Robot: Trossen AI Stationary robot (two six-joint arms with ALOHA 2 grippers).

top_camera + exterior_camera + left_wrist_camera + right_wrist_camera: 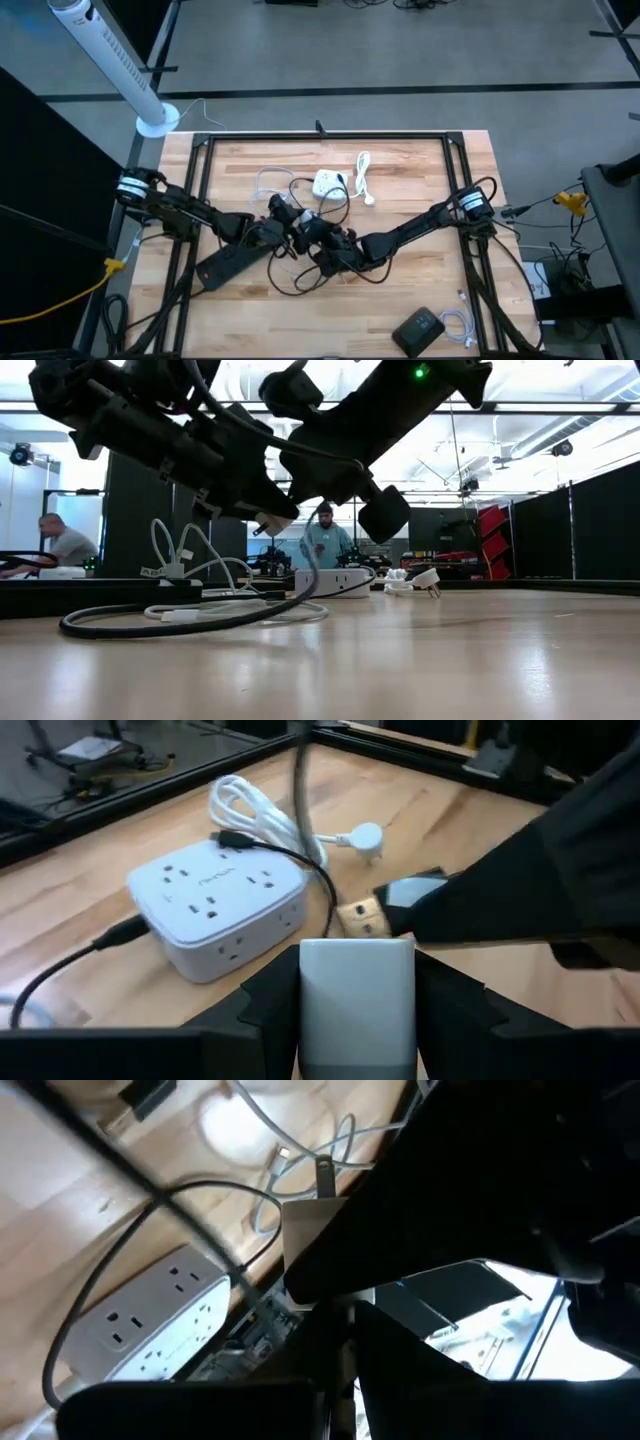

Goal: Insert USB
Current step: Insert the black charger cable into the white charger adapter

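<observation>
The left claw pinched a white charger block just in front of the white power strip on the bench. The right claw, pressed nearly together on the USB plug, held it just beside that block. Judged from this, insertion remained undone; alignment and seating were left.

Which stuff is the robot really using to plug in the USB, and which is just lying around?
Using:
- white charger block, held in the left gripper
- USB plug, at the right gripper

Lying around:
- white power strip
- coiled white cable
- black power strip
- dark box
</observation>
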